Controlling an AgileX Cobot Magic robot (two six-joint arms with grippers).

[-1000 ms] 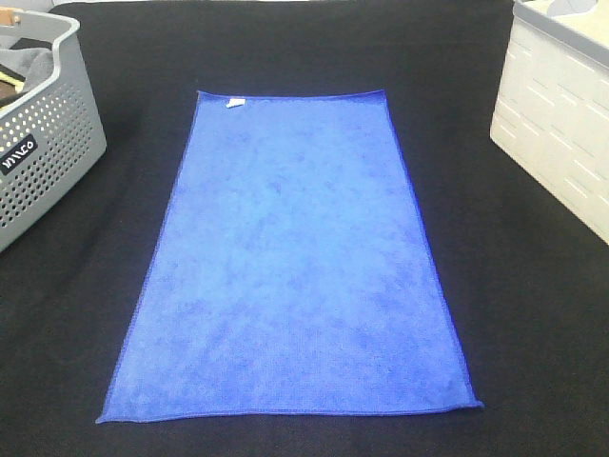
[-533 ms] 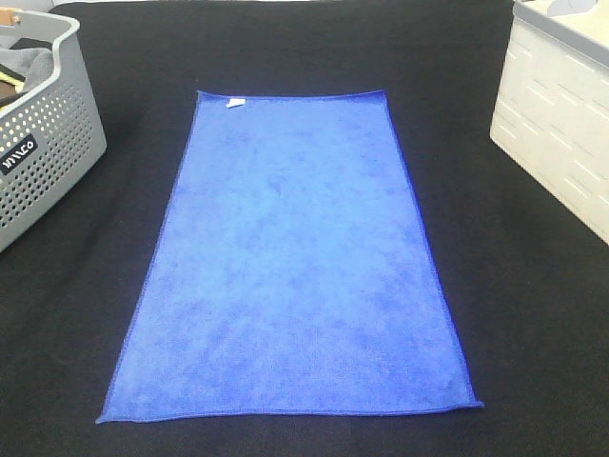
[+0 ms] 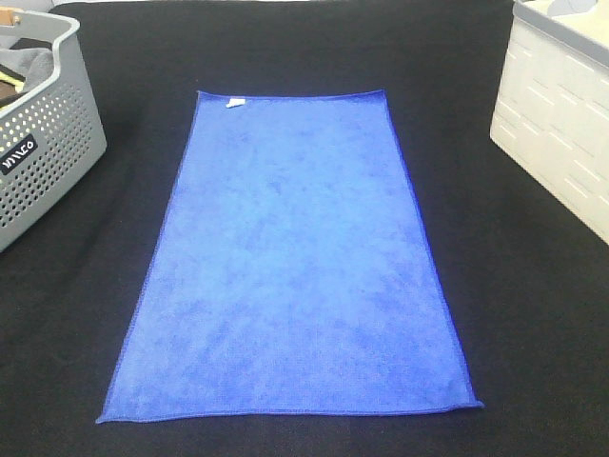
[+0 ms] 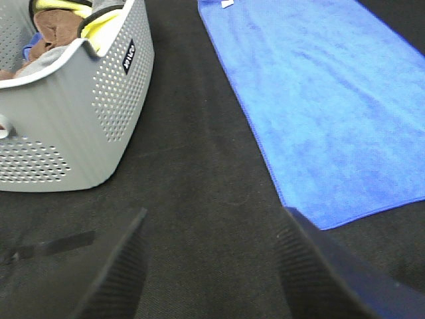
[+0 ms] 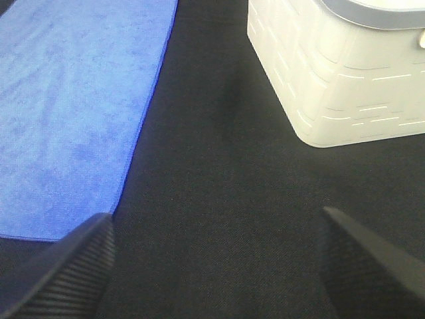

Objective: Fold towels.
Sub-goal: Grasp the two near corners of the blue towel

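The table (image 3: 285,48) is covered in black cloth and carries every item.

The towel (image 3: 295,267) is blue and lies flat and fully spread on the table, unfolded. It lies between the two grippers and runs away from both. Neither gripper touches it.

The bin (image 3: 561,124) is white with a grey rim. It stands ahead of the right gripper (image 5: 216,216) on its outer side, well apart from the towel.

The basket (image 3: 48,143) is grey and perforated. It stands ahead of the left gripper (image 4: 214,216) on its outer side, apart from the towel. Clothes (image 4: 60,26) in brown, yellow and grey lie inside it.

Left gripper: jaws part open, nothing between them, only bare table showing in the gap. The near left corner of the towel lies just ahead of its inner finger (image 4: 312,266).

Right gripper: jaws spread wide, nothing held, bare table in the gap. The near right corner of the towel lies just beside its inner finger (image 5: 73,266). Both grippers are well above the table.

A small white tag (image 3: 235,101) sits on the towel's far edge, at the corner farthest from the right gripper.

A dark label (image 4: 128,56) is fixed to the basket wall that faces the towel.
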